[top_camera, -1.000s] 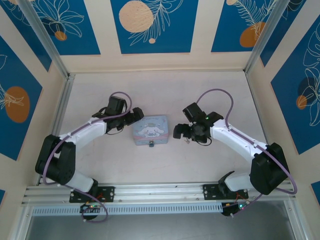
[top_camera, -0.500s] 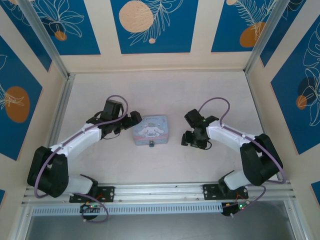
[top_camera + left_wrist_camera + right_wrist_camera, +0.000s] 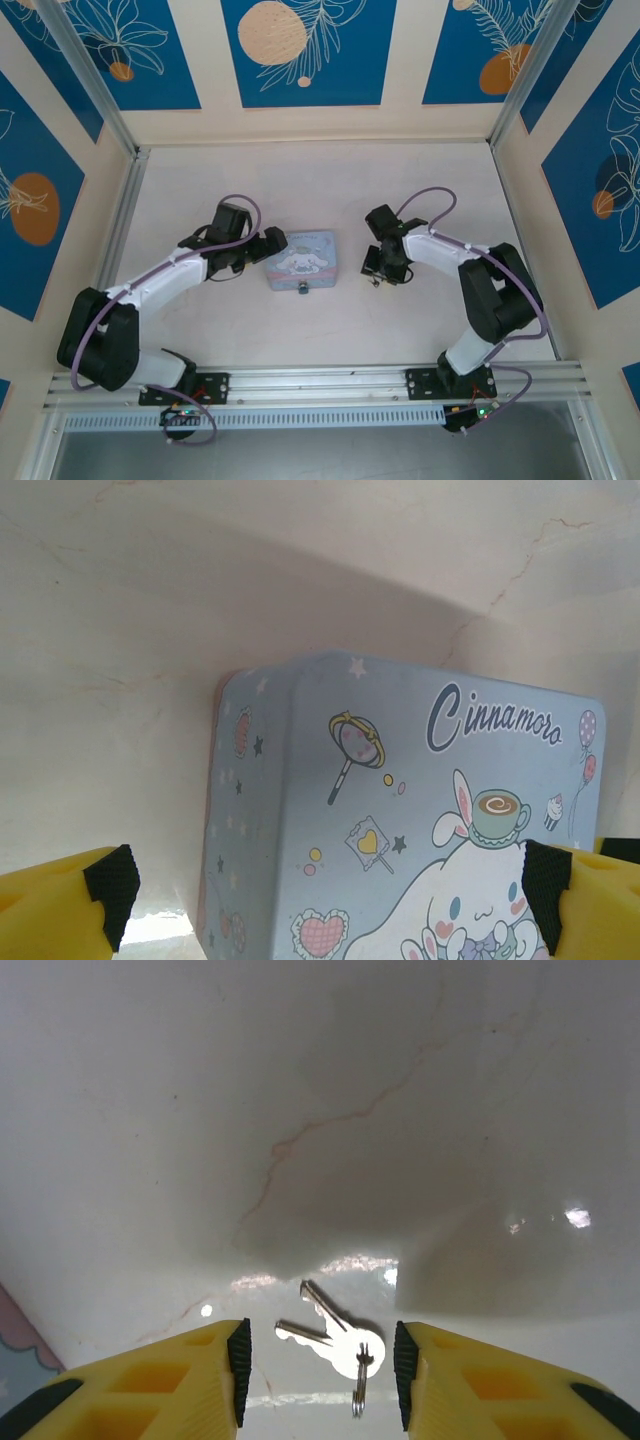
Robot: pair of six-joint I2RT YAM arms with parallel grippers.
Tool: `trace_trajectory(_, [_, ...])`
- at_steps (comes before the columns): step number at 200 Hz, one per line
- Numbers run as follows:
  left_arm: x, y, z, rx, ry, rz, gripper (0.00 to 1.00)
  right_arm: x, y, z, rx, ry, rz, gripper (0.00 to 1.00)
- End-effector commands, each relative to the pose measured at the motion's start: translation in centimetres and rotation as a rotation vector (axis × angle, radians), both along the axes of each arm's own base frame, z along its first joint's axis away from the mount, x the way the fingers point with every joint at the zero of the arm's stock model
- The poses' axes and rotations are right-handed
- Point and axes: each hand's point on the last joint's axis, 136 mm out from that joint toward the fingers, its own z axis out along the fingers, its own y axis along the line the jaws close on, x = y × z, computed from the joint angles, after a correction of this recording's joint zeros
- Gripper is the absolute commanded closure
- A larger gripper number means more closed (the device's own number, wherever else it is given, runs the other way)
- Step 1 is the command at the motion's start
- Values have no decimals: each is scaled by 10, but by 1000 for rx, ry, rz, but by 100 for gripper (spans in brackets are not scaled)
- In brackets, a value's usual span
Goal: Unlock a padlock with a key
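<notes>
Two small silver keys [image 3: 335, 1338] on a ring lie right of the white tabletop's [image 3: 300, 1110] centre, untouched between the parted jaws of your right gripper [image 3: 320, 1370]. Your left gripper [image 3: 325, 885] gapes wide at the light-blue rectangular tin [image 3: 400, 780], with the tiny dark padlock [image 3: 303, 289] at its near side.

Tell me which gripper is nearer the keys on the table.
Right. The right gripper straddles the keys, not yet touching them. The left gripper sits at the tin's opposite end, the tin between it and the keys.
</notes>
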Motion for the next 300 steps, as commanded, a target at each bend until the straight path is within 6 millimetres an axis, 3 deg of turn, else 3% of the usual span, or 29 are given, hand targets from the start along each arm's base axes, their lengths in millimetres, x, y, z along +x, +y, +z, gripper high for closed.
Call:
trace_trajectory(1, [0, -8, 0, -25, -3, -16, 0, 1, -4, -6, -38, 23, -26, 56])
trace_trajectory(47, [3, -10, -1, -29, -5, -22, 0, -10, -14, -19, -126, 67, 6, 57])
trace_trajectory(112, [7, -13, 0, -41, -10, -24, 0, -35, -18, -21, -196, 89, 56, 58])
trace_trajectory(130, [7, -13, 1, -41, -12, -25, 0, -40, -21, -22, -197, 91, 49, 65])
trace_trajectory(159, [7, -13, 0, -41, -9, -24, 0, -41, -25, -25, -203, 92, 41, 71])
trace_trajectory(222, [6, -12, 2, -39, -15, -19, 0, -41, -16, -22, -140, 99, 29, 73])
trace_trajectory(270, [8, -14, 3, -44, -15, -23, 0, -45, -10, -24, -92, 110, 16, 85])
trace_trajectory(292, [9, -15, 5, -47, -19, -25, 0, -44, -8, -24, -79, 107, 21, 100])
trace_trajectory(300, [10, -15, 6, -48, -20, -25, 0, -43, -7, -24, -78, 104, 24, 100])
